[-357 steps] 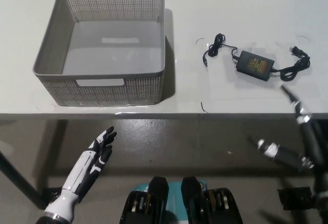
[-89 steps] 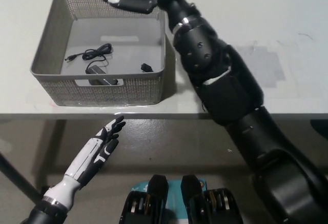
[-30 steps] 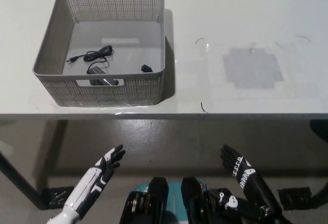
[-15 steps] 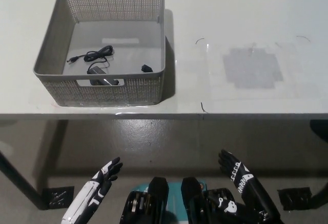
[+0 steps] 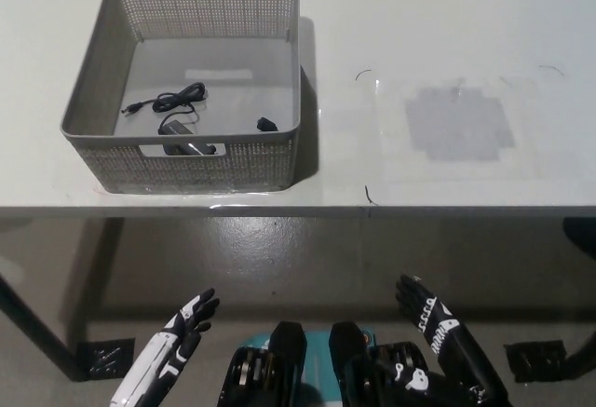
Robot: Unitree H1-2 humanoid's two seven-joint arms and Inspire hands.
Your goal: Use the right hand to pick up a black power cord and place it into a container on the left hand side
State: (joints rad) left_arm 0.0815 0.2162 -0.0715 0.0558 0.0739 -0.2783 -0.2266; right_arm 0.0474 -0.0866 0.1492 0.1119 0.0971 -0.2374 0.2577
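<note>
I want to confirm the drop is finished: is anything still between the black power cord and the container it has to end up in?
Nothing visible does. The black power cord already lies on the floor of the grey basket, near its front wall. Both hands are empty and open below the table edge: the right hand at lower right, the left hand at lower left.

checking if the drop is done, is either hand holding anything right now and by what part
Nothing is held. The right hand and left hand are both open below the table edge; the black power cord lies in the container.
</note>
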